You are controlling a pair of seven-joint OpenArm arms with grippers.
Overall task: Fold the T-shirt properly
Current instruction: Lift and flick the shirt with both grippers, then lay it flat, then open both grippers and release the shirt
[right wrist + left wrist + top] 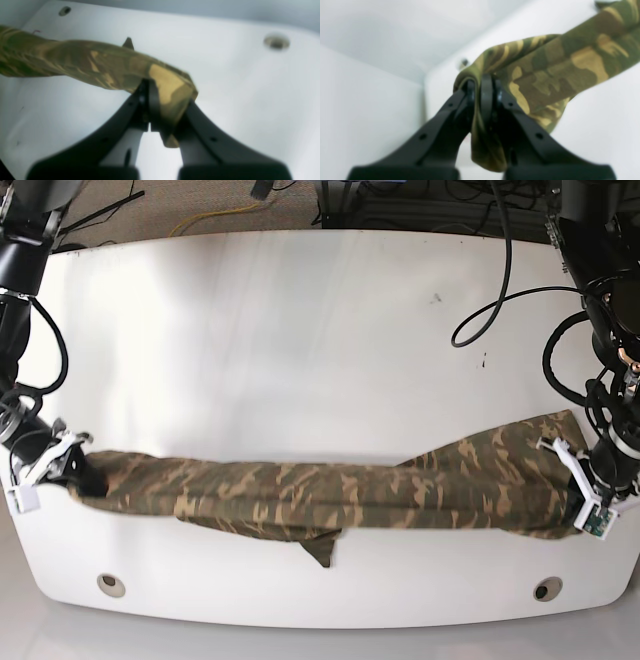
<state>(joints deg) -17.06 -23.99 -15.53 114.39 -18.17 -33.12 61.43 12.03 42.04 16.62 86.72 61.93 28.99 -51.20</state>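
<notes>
The camouflage T-shirt (330, 492) is stretched in a long band across the near part of the white table (300, 340). My left gripper (481, 87) is shut on one end of the T-shirt (557, 67); in the base view it (578, 480) is at the right. My right gripper (165, 100) is shut on the other end of the T-shirt (100, 65); in the base view it (72, 465) is at the left. A small flap of cloth (320, 548) hangs below the band near the middle.
Two round holes (111, 584) (546, 589) sit in the table's front corners. Black cables (500, 290) hang at the right. The table's front edge runs just below the shirt.
</notes>
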